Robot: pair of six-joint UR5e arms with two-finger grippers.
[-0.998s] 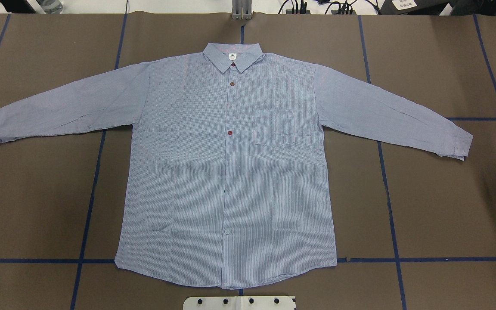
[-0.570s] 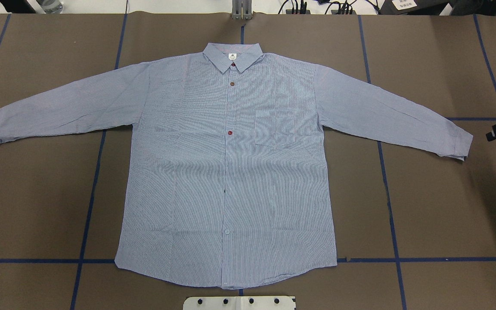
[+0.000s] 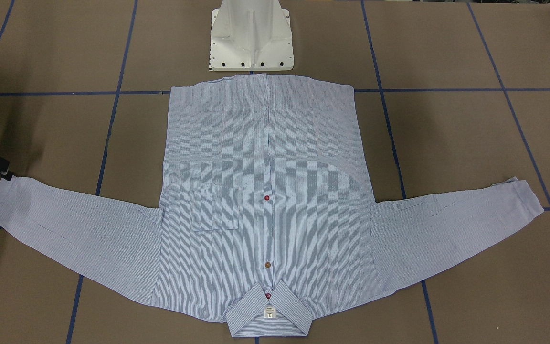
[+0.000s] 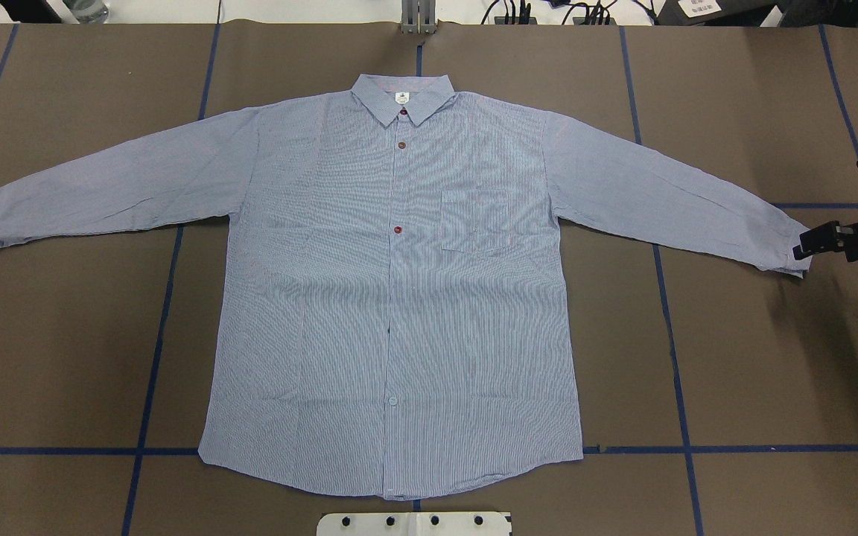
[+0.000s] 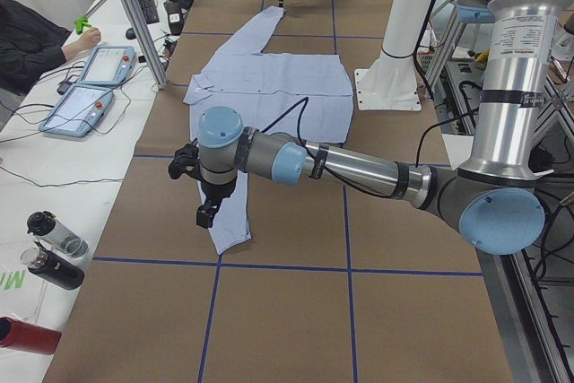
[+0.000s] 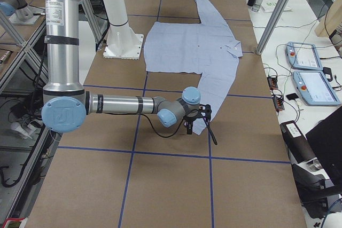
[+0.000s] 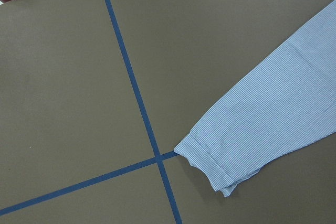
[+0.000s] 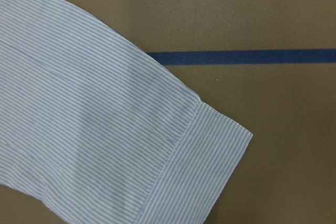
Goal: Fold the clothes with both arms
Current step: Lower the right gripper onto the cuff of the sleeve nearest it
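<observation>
The shirt lies flat, front up, on the counter, with both sleeves spread. The right fingers sit at the outer end of the right-hand cuff. That sleeve's long axis runs inward from there toward the collar. The left fingers hang near the other cuff. The right pair stands open; I cannot tell how wide the left pair stands. Judging by the wrist views, the right arm is closer to its cuff.

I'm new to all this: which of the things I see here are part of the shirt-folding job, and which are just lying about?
Part of the job: the striped shirt spread flat; the right gripper beside one cuff; the left gripper near the other cuff.

Just lying about: bottles, control tablets on the side table, blue tape lines.
</observation>
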